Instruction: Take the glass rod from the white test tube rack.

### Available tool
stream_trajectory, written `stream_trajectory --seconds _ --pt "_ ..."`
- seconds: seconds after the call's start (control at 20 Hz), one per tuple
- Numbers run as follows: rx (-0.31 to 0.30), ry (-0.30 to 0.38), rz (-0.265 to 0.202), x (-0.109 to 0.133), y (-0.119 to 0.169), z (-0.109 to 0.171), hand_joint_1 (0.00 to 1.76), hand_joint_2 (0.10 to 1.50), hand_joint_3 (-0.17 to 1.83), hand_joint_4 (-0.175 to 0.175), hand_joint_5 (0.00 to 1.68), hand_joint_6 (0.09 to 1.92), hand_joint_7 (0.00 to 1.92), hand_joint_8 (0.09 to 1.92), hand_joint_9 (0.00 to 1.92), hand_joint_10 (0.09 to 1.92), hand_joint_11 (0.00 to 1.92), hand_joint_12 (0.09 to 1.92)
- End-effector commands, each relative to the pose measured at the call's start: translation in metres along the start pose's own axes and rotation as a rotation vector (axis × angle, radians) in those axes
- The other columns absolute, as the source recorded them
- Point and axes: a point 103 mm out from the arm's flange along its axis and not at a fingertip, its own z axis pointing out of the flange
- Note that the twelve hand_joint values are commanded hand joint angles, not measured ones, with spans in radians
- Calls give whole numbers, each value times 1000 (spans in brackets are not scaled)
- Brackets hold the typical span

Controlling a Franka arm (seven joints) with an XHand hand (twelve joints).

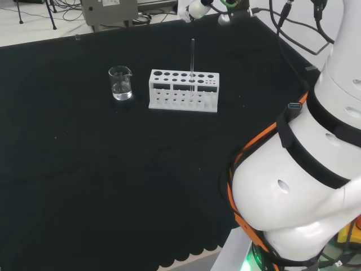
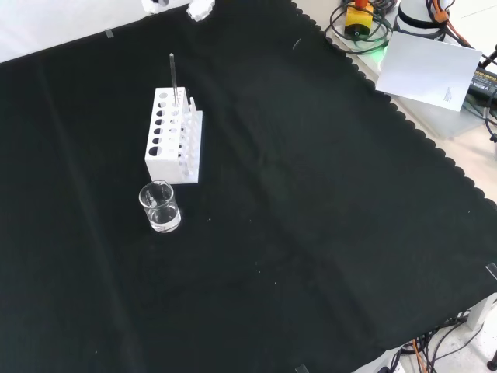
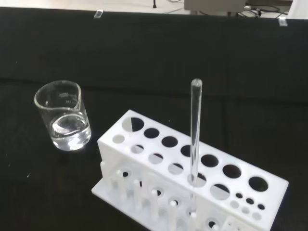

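A clear glass rod (image 1: 192, 62) stands upright in a hole of the white test tube rack (image 1: 183, 100), toward the rack's right end in the head view. In the front view the rod (image 2: 172, 74) rises from the far end of the rack (image 2: 167, 159). The wrist view looks down on the rack (image 3: 274, 197) from close by, with the rod (image 3: 195, 130) straight up out of a near-row hole. Nothing touches the rod. The rack's other holes look empty.
A small clear beaker (image 1: 120, 83) stands left of the rack in the head view and nearer than it in the front view (image 2: 160, 207); a little clear liquid seems to lie in it (image 3: 63, 115). The arm's white links (image 1: 304, 169) rise at the right. A white sheet (image 2: 431, 66) lies beyond the cloth's scalloped edge.
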Motion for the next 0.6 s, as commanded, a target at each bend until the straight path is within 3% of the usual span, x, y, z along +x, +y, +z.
stream_trajectory --seconds 0.05,0.6 --pt "5 -5 -13 0 2 15 687 882 553 -175 283 789 559 1064 869 1032 725 1344" --pt "36 6 -23 1 12 40 663 877 559 -175 278 845 593 1090 899 1057 739 1351"
